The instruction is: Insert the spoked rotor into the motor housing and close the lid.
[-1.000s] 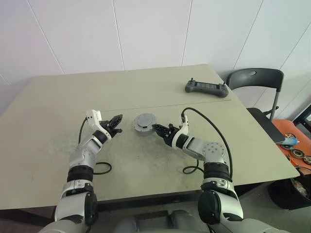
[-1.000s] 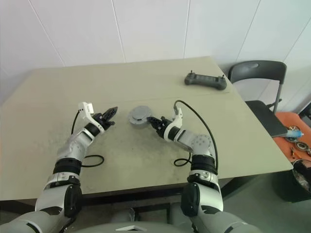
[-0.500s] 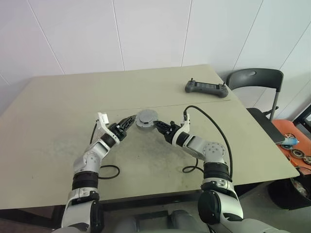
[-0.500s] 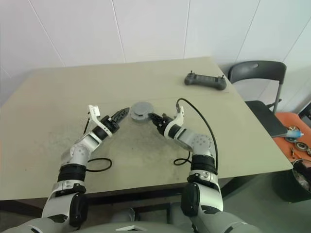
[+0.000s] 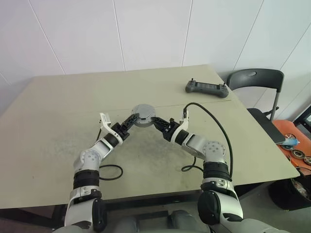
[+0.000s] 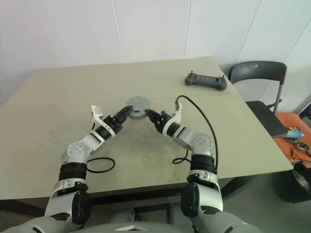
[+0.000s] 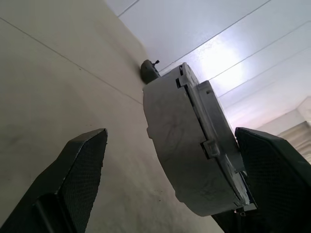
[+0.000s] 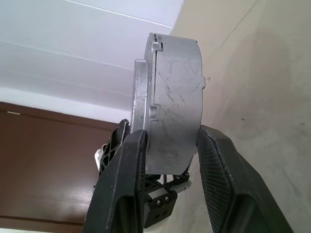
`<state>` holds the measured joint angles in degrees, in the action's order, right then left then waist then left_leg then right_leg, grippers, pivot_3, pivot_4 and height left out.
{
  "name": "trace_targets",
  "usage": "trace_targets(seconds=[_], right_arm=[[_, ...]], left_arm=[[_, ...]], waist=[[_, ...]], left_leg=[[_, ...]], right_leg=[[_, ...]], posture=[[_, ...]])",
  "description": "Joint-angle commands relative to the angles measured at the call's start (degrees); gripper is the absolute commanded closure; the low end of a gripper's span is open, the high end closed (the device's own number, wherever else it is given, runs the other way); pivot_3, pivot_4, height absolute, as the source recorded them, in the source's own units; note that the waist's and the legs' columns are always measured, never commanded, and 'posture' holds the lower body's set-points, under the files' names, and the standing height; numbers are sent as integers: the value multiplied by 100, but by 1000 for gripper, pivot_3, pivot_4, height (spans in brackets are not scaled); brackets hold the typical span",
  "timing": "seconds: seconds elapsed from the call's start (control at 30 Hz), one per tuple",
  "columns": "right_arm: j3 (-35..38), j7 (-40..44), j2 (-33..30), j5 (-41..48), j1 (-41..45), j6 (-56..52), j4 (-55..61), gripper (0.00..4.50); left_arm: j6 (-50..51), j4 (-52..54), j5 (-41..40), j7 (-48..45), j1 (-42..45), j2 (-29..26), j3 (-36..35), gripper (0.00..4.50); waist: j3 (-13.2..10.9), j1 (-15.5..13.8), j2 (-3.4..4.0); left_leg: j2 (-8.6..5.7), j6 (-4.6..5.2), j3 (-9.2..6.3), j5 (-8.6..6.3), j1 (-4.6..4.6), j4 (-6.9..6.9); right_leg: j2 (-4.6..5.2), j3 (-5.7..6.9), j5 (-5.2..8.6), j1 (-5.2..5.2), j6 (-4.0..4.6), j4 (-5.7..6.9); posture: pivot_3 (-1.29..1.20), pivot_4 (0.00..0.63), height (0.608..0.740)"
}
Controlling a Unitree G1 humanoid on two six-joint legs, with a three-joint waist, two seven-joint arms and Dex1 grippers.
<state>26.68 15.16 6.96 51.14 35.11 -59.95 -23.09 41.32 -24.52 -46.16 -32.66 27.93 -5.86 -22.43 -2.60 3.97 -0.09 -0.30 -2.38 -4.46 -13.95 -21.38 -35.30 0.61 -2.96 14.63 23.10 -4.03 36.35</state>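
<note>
A round grey motor housing [image 5: 144, 116] hangs just above the table, with the notched-rim lid [image 7: 221, 128] sitting on its face. My right gripper [image 8: 171, 131] is shut on the housing, its two pads [image 8: 124, 189] pressing the drum's sides. My left gripper [image 5: 132, 119] comes in from the other side and stands open, one finger [image 7: 73, 179] well clear of the drum and the other by the lid side. The spoked rotor is hidden.
A dark handheld controller [image 5: 206, 88] lies at the table's far right corner. A grey chair [image 5: 256, 80] stands beyond that corner. Black cables [image 5: 108, 170] trail on the table by both arms. Small wheels lie on an orange surface [image 5: 290, 141] off to the right.
My left gripper has swung right to the housing, rolled, and gone from shut to open around it. The right gripper has lifted the housing a little.
</note>
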Motion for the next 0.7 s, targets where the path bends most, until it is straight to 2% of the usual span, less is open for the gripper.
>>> trace_targets(seconds=[0.03, 0.2, 0.3, 0.43, 0.47, 0.7], right_arm=[[-114, 283, 128, 379, 186, -21, 341, 3322], [-152, 294, 90, 380, 197, 5, 277, 3322], [-190, 311, 64, 386, 194, 29, 255, 3322], [-224, 332, 32, 374, 174, 59, 233, 3322], [-235, 339, 22, 370, 168, 65, 225, 3322], [-340, 383, -17, 319, 167, 90, 155, 3322]], left_arm=[[246, 254, -306, -13, 200, 81, -20, 38], [447, 200, -682, 46, 396, 288, -195, 38], [185, -10, -707, 398, 528, 391, -441, 617], [122, -20, -796, 518, 545, 408, -582, 1918], [132, 9, -831, 536, 532, 415, -586, 2089], [278, 310, -1147, 548, 453, 506, -524, 2166]], waist=[[0, 0, 0], [0, -2, 0], [1, 3, -1], [0, -1, -1], [1, -3, -2], [1, -2, -2]], left_leg=[[0, 0, 0, 0, -1, 0], [0, 0, 0, 0, -1, -1], [-1, 0, 1, 0, 0, -2], [0, 0, 0, 0, 0, -2], [0, 0, 0, 0, -2, -1], [-2, 0, 1, 0, -1, -4]], right_leg=[[0, 0, 0, 0, 0, -1], [0, 0, 0, 0, 0, -1], [0, 0, 0, -1, 0, -1], [-1, 0, 0, 0, 0, 0], [-1, 0, 0, 2, 0, 0], [0, -1, 0, 0, 1, -2]], posture=[[0, 0, 740], [0, 0, 740], [0, 0, 740], [0, 0, 740], [0, 0, 740], [0, 0, 740]])
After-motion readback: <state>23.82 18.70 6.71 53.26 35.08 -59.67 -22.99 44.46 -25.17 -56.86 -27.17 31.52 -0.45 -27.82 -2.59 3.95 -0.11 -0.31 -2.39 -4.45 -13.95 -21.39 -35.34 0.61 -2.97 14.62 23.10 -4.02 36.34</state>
